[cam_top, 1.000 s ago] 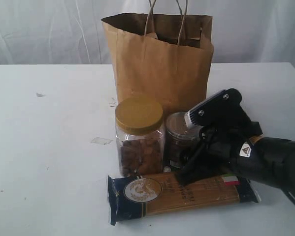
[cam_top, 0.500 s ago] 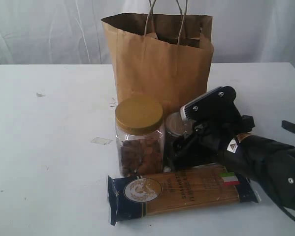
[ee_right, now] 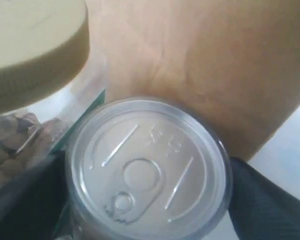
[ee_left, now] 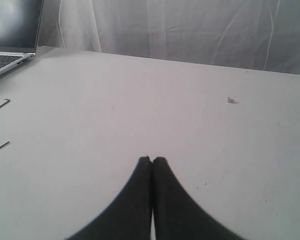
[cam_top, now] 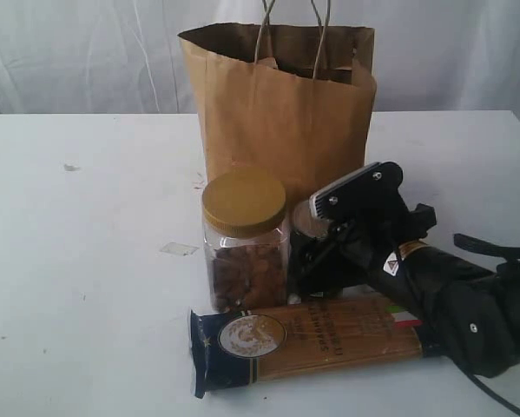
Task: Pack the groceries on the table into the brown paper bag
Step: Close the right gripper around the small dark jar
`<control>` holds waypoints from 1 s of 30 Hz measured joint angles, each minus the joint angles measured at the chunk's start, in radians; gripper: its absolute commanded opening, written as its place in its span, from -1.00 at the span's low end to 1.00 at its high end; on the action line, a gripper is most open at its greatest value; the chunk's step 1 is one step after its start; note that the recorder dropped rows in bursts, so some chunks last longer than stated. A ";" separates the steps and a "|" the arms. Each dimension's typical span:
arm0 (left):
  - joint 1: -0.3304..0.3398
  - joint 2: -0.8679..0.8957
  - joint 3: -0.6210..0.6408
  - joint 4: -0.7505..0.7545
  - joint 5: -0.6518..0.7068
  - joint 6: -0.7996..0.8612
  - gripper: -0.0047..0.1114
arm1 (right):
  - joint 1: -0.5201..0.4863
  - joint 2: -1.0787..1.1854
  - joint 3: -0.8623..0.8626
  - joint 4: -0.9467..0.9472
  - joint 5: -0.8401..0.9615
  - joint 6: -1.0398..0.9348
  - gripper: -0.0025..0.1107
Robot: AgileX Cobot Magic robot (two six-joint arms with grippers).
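Note:
The tall brown paper bag stands open at the table's middle back. In front of it are the gold-lidded clear jar and, to its right, the smaller dark jar. The long navy-ended spaghetti pack lies flat in front of both. My right gripper is open, one finger on each side of the dark jar, whose pull-ring lid fills the right wrist view. My left gripper is shut and empty over bare table. The pouch, yellow bottle and carton are out of view.
The gold-lidded jar nearly touches the dark jar, and the bag wall rises right behind it. A laptop sits at the table's edge in the left wrist view, with a small speck on the white top.
My right gripper has slid left and down from above the spaghetti pack until its fingers stand on both sides of the dark jar. The jars, pack and bag have not moved.

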 measured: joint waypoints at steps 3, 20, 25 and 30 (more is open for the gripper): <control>0.000 0.000 0.000 0.000 0.000 0.000 -0.92 | 0.000 0.002 0.000 -0.002 -0.011 0.087 -0.02; 0.000 0.000 0.000 0.000 0.000 0.000 -0.92 | 0.000 -0.102 0.000 0.009 0.148 0.137 -0.76; 0.000 0.000 0.000 0.000 0.000 0.000 -0.92 | 0.000 -0.172 0.000 0.009 0.232 0.139 -0.80; 0.000 0.000 0.000 0.000 0.000 0.000 -0.92 | 0.000 -0.209 0.000 0.010 0.328 0.125 -0.96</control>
